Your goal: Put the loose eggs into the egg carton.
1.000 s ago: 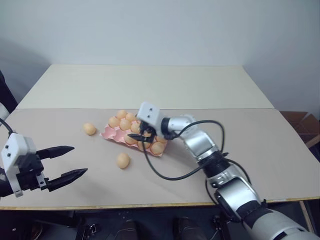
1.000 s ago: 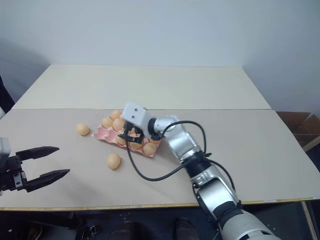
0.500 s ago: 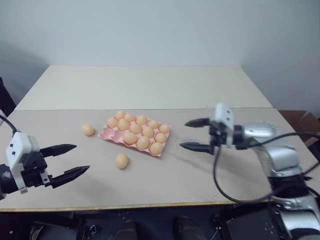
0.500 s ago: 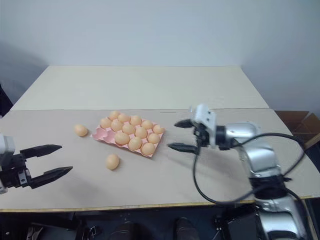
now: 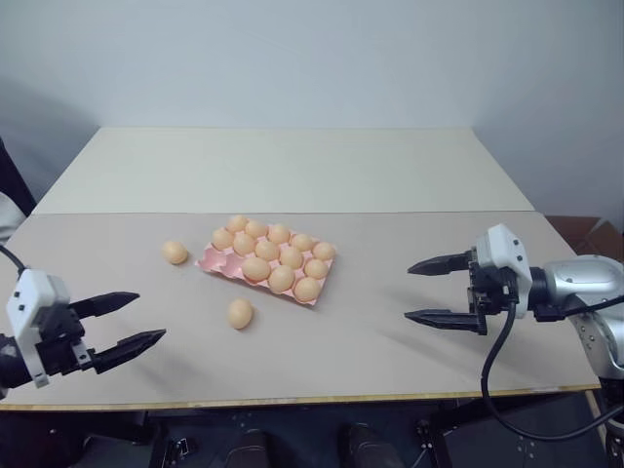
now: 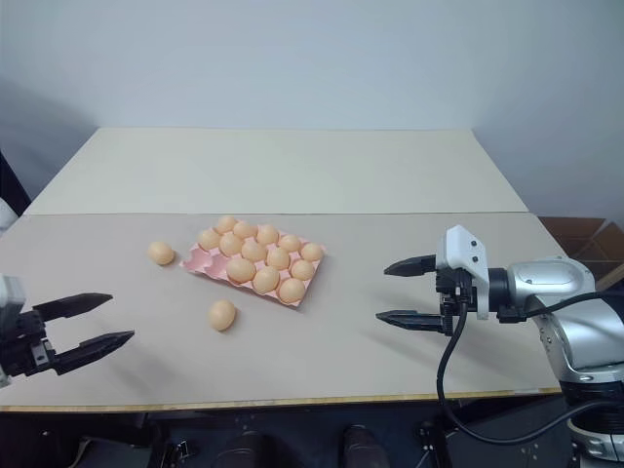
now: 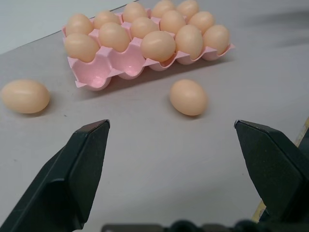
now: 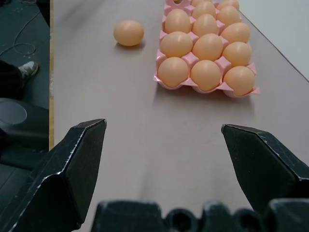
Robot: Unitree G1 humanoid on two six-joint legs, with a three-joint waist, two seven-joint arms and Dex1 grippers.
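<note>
Beige tabletop (image 5: 322, 361) is carrying the whole scene. Nearest the front edge, the left gripper (image 5: 133, 322) is hovering at the left side with its two black fingers spread wide and nothing between them. Across on the right side, the right gripper (image 5: 431, 291) is pointing inward toward the middle of the table, its fingers likewise standing wide apart and gripping nothing.

A little farther in, one loose egg (image 5: 239, 313) is lying on the bare surface just in front of the egg carton (image 5: 210, 259), close to it but not touching. The pink carton is sitting slightly left of the table's centre, skewed at an angle, with most of its cups holding tan eggs; the cups at its left end are showing empty in the left wrist view. A second loose egg (image 5: 175, 253) is resting on the table just beside that left end. Beyond the carton, a paler table section (image 5: 283, 166) is stretching back to a plain wall (image 5: 312, 58).
</note>
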